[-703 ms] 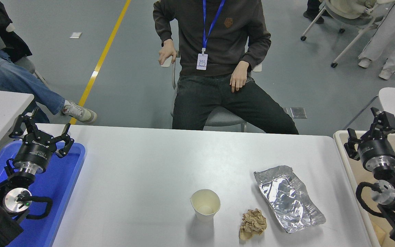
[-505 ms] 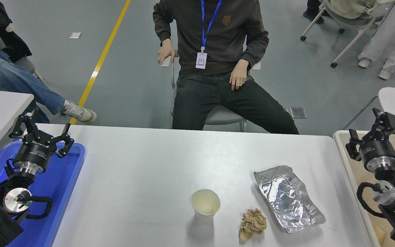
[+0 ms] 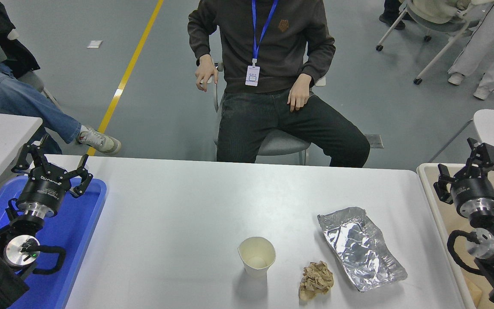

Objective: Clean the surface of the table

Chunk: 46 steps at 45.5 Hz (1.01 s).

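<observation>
Wide white surface (image 3: 178, 214) ahead with paper cup (image 3: 256, 255), crumpled brown wad (image 3: 315, 280) and foil sheet (image 3: 359, 247) near its front right; right gripper (image 3: 465, 168) beside it, jaws spread and empty, best lowered straight over one piece; left gripper (image 3: 52, 165) parked, spread, empty.

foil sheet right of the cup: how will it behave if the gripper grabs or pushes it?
The foil sheet is crinkled and thin, so it will probably bend and crush rather than stay stiff. It looks very light, so a push likely slides it across the table surface. Its raised, curled edges probably offer the easiest pinch.
</observation>
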{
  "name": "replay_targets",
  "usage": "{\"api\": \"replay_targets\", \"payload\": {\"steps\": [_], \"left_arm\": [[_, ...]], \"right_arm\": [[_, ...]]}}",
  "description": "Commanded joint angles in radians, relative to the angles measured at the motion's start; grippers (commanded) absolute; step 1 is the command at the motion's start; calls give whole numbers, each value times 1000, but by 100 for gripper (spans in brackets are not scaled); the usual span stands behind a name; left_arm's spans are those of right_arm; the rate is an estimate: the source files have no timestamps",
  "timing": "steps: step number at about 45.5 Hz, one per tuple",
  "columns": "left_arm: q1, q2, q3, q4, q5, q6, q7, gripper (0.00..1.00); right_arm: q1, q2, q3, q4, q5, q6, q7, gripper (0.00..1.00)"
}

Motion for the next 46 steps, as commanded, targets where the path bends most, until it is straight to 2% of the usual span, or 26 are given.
{"api": "replay_targets", "payload": {"steps": [1, 29, 36, 46], "left_arm": [[0, 0, 0, -1, 0, 0, -1, 100], [0, 0, 0, -1, 0, 0, 1, 100], [0, 0, 0, -1, 0, 0, 1, 100], [0, 0, 0, -1, 0, 0, -1, 100]], "right_arm": [[8, 2, 4, -2, 0, -1, 0, 99], [62, -6, -22, -12, -2, 24, -2, 99], [71, -37, -82, -11, -2, 132, -2, 99], [209, -127, -301, -17, -15, 162, -6, 99]]}}
